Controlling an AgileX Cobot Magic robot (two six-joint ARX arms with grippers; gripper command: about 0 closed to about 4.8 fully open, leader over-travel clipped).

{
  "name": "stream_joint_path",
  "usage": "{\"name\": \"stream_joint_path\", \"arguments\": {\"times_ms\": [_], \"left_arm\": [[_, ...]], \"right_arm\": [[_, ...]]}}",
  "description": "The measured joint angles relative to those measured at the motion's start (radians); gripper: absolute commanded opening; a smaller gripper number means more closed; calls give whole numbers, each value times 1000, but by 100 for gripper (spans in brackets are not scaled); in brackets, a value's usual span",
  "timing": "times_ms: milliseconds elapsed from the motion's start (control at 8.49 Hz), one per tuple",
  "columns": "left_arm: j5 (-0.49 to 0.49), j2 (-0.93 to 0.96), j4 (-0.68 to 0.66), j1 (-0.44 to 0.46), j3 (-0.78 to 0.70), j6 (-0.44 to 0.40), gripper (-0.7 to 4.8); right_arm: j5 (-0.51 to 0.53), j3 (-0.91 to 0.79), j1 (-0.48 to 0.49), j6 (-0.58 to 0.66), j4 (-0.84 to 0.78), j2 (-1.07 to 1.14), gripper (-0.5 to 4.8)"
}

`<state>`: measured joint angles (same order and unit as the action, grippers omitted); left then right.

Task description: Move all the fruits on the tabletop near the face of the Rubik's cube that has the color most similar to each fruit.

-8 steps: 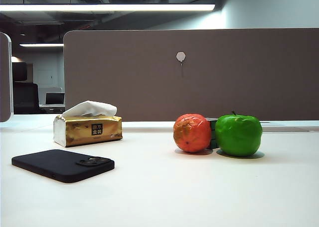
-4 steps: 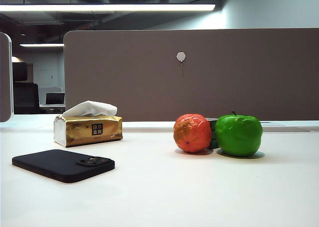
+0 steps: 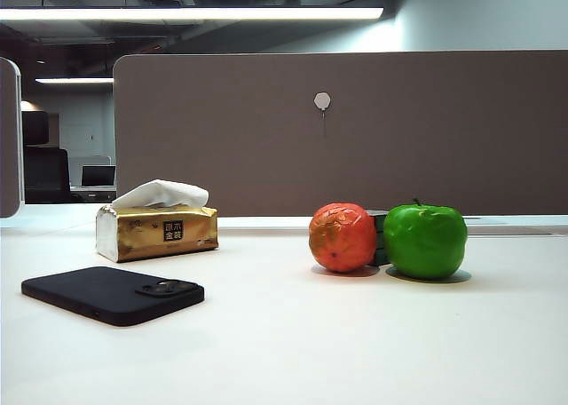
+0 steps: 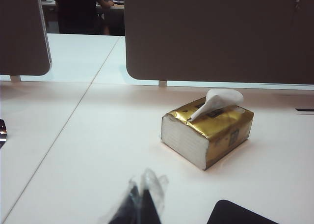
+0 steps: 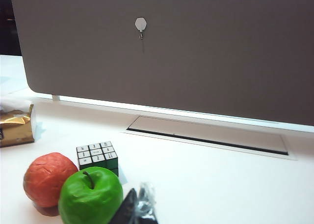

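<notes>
- While neither arm shows in my exterior view, the orange-red fruit (image 3: 343, 237) and green apple (image 3: 425, 240) sit side by side on the tabletop (image 3: 302, 334), the Rubik's cube (image 3: 379, 236) tucked between and behind them.
- My left gripper (image 4: 141, 203) hovers near the tissue box (image 4: 208, 133) and black phone (image 3: 113, 294), fingers together, empty.
- My right gripper (image 5: 137, 209) hangs just beside the apple; it is shut and empty.

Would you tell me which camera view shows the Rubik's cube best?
The right wrist view: the Rubik's cube shows two faces there. The exterior view shows only a sliver between the fruits; the left wrist view shows none.
</notes>
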<state>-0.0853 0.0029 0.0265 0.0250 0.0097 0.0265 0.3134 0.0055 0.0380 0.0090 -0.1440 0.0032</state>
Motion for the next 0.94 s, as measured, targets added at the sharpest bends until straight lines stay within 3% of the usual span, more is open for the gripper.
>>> {"name": "stream_joint_path", "arguments": {"times_ms": [118, 235, 353, 471, 942], "left_arm": [[0, 0, 0, 0, 0, 16, -5], [-1, 0, 0, 0, 0, 32, -5], [-1, 0, 0, 0, 0, 34, -5], [-1, 0, 0, 0, 0, 35, -5], [-40, 0, 0, 0, 0, 35, -5]], "right_arm": [[-3, 0, 0, -25, 0, 0, -1], [-202, 0, 0, -137, 0, 0, -1], [-212, 0, 0, -129, -13, 0, -1], [-318, 0, 0, -84, -45, 0, -1], [-311, 0, 0, -84, -45, 0, -1]]}}
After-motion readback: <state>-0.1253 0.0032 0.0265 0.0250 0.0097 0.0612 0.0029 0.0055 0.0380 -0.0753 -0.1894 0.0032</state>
